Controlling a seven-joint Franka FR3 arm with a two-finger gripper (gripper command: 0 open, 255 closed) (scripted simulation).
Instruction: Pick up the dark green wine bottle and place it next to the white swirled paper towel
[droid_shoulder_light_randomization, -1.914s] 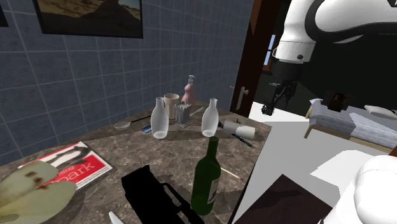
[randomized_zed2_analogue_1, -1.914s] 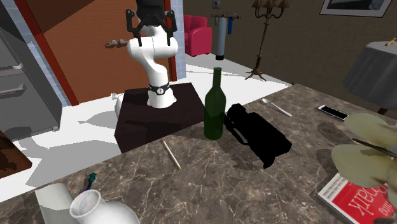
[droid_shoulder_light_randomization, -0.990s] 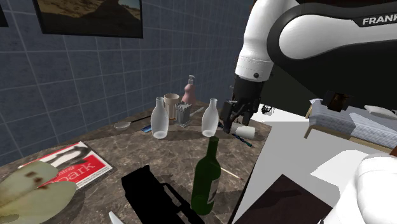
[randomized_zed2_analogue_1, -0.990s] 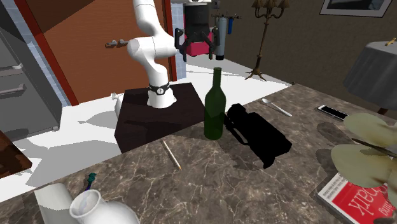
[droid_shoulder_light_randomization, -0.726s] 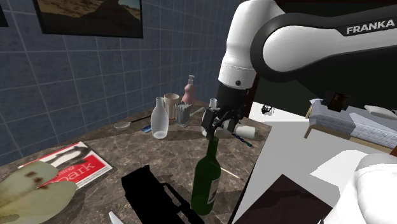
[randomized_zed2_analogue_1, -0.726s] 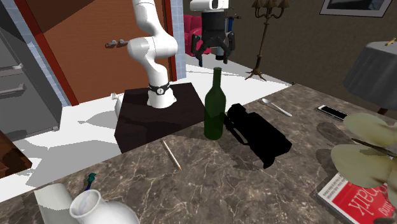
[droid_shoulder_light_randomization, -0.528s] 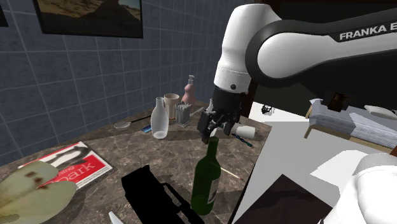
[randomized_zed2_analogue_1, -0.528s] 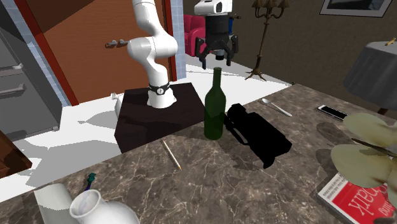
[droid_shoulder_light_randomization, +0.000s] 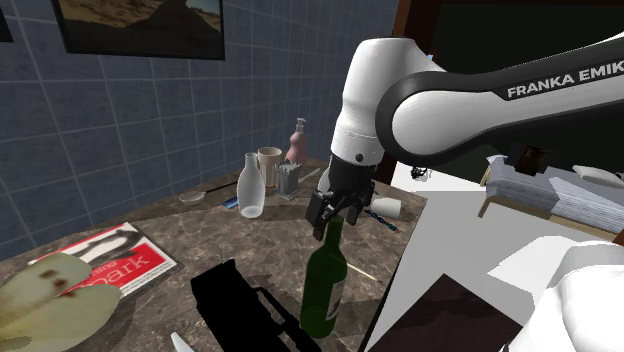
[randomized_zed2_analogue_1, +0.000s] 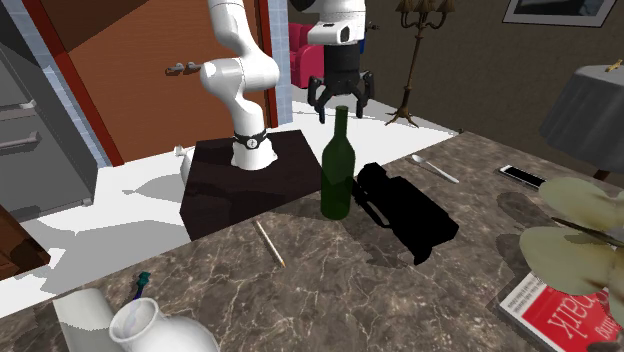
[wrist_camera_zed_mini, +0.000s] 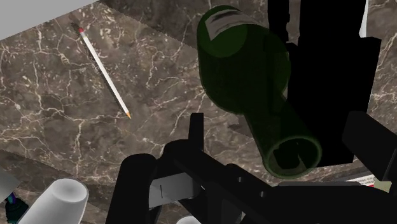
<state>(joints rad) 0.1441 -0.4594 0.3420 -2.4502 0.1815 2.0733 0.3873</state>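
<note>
Tightest spot is the bulky black thing (randomized_zed2_analogue_1: 405, 212) sitting just beside the wine bottle (randomized_zed2_analogue_1: 338, 170) on the second exterior view's right, so that side's pretty much blocked. The bottle's other sides are open, with the counter (randomized_zed2_analogue_1: 400, 300) edge close by toward the stand. Overhead it's just the gripper (randomized_zed2_analogue_1: 340, 103), fingers spread wider than the neck. From the bottle to the paper towel roll (droid_shoulder_light_randomization: 388, 208) it's bare marble with one flat pencil (randomized_zed2_analogue_1: 270, 243). A glass vase (droid_shoulder_light_randomization: 250, 188) and cup (droid_shoulder_light_randomization: 268, 160) crowd the far side.
</note>
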